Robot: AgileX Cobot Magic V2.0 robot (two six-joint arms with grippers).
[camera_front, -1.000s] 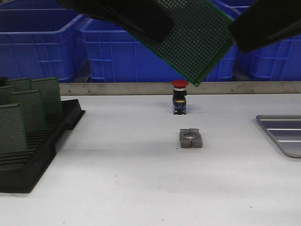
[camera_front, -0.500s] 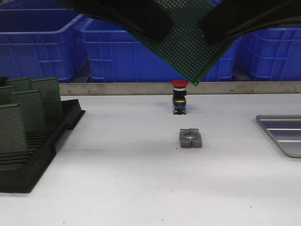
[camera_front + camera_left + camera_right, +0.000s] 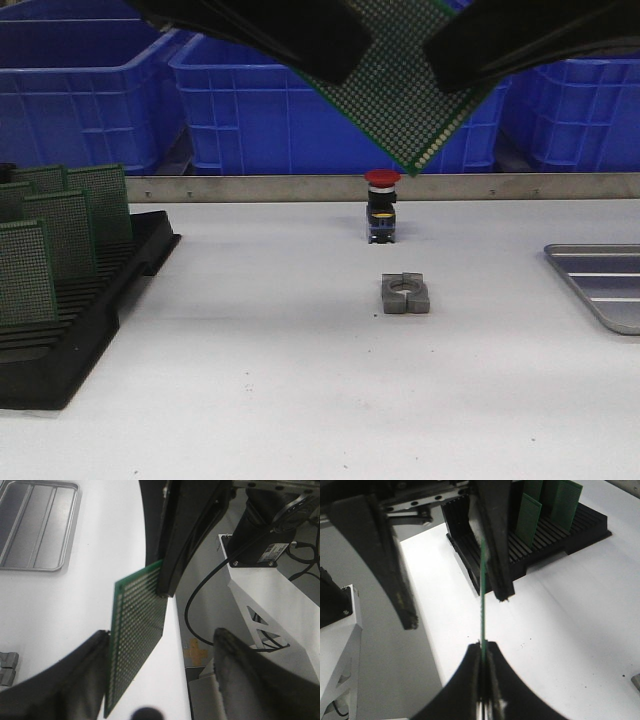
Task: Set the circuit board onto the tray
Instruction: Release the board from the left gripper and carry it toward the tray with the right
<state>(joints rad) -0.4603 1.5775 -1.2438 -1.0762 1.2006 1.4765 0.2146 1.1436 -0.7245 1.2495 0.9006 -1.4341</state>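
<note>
Front view | white table (image 3: 250, 340) | blue bins (image 3: 250, 100) behind

Look at the circuit board (image 3: 400, 95): green laminate, matt, its face stippled all over with fine pale dots, and thin as a card seen edge-on from the right wrist. The fingers (image 3: 482, 680) pinching it are black, smooth plastic with a dull sheen. Your tray (image 3: 600, 285) is grey metal, satin, with pale ridges catching light. The table (image 3: 280, 380) is a smooth white surface, matt, lightly speckled with dark flecks. The rack (image 3: 80, 330) reads as black plastic, semi-matt and ribbed. Those bins (image 3: 90, 85) are blue plastic with a soft gloss. The small block (image 3: 405, 294) looks like dull grey cast metal. The button (image 3: 382, 178) wears a glossy red plastic cap.
</note>
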